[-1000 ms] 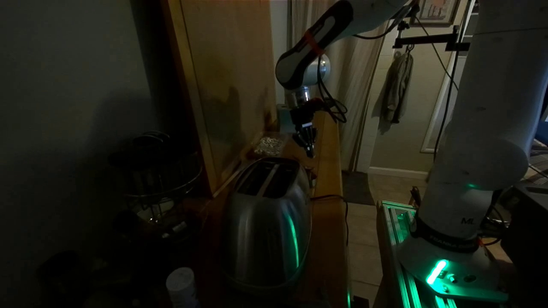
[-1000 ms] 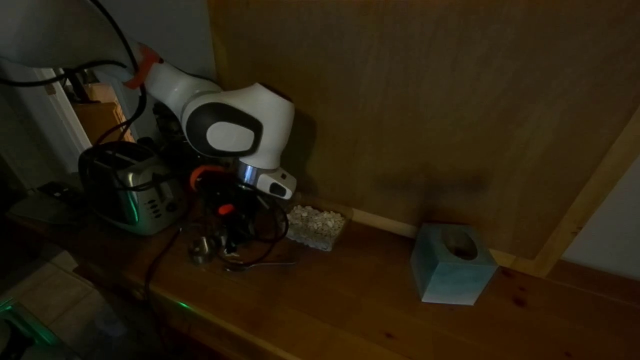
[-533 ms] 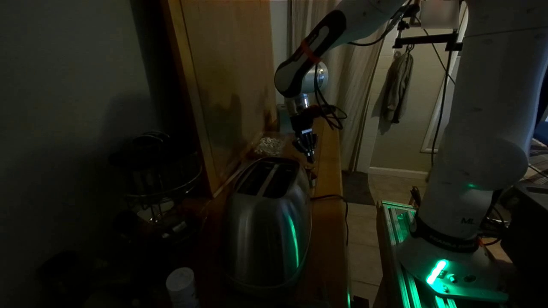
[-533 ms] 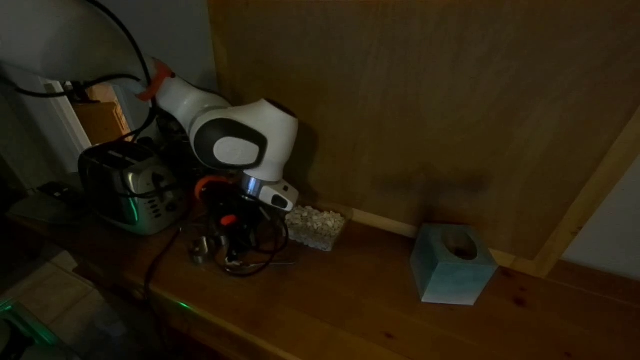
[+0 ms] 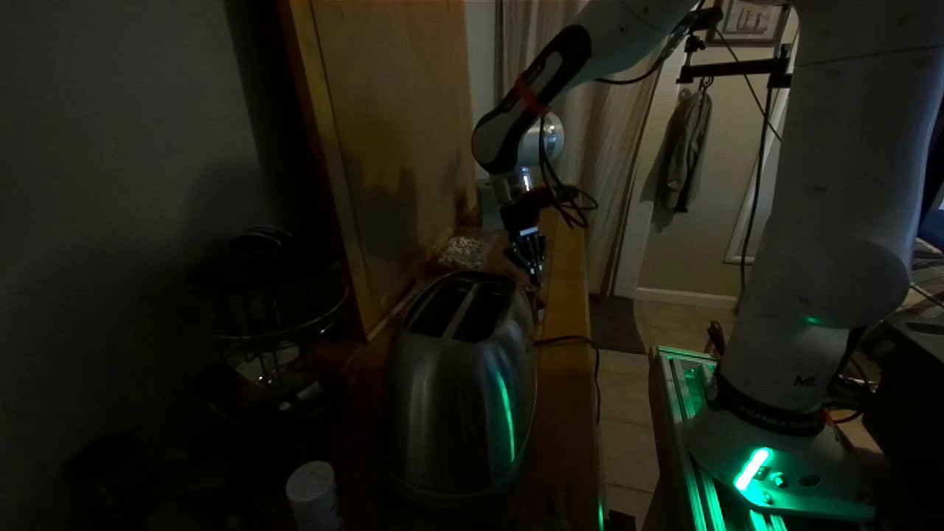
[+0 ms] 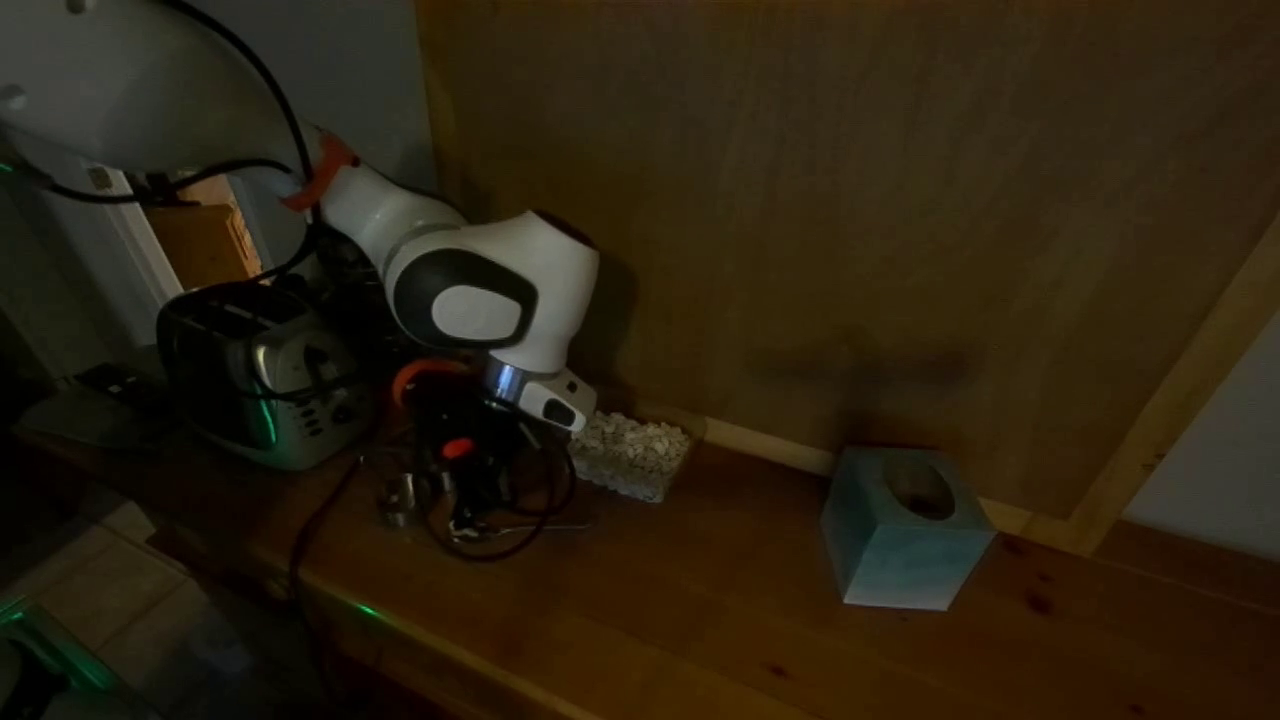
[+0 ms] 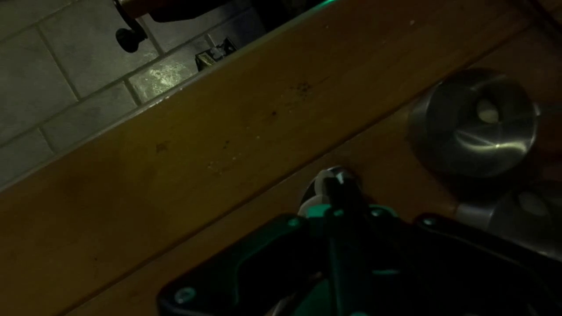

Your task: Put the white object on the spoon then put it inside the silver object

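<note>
My gripper (image 7: 337, 183) points down with its fingers together, just over or touching the spoon bowl (image 7: 308, 192). Its tips also show in an exterior view (image 6: 462, 525). A pale white stone (image 7: 320, 183) and another pale piece show in the bowl, partly behind the fingers. I cannot see whether anything is pinched between the tips. The spoon handle (image 6: 562, 527) lies on the counter. The shiny toaster (image 5: 461, 405) stands behind the gripper in an exterior view (image 6: 300, 400). A small metal cup (image 7: 432, 145) holds one white stone. A second metal cup (image 7: 474, 215) is partly hidden.
A clear box of white stones (image 6: 632, 450) stands against the wooden board. A blue tissue box (image 6: 890, 565) stands farther along the counter (image 6: 700, 600). A dark cord (image 6: 315, 520) hangs over the front edge. The scene is very dark.
The arm has come down slightly, bringing the gripper tips lower toward the spoon. The fingers look together throughout. The toaster, cups and boxes have not moved.
</note>
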You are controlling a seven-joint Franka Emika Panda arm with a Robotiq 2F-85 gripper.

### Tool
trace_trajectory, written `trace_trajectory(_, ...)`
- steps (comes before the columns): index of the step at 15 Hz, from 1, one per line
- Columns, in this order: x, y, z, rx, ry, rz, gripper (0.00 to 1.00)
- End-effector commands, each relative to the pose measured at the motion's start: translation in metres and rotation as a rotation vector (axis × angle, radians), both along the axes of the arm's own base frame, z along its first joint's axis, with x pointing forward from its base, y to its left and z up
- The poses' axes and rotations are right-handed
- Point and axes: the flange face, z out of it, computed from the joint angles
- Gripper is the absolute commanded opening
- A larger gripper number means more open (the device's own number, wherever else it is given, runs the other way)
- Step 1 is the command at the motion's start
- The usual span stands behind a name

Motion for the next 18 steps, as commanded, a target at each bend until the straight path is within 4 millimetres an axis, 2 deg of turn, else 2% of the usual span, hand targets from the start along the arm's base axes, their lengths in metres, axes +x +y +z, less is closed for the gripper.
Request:
trace_trajectory(1, 0.0015, -0.0019, -0.0023, 0.012, -0.019, -0.032, 0.01)
trace_trajectory(17, 0.0044, -0.0058, -0.0110, 0.007, -0.028, -0.031, 0.01)
trace_trajectory(18, 0.0040, -0.0052, -0.0111, 0.013, -0.025, -0.026, 0.27)
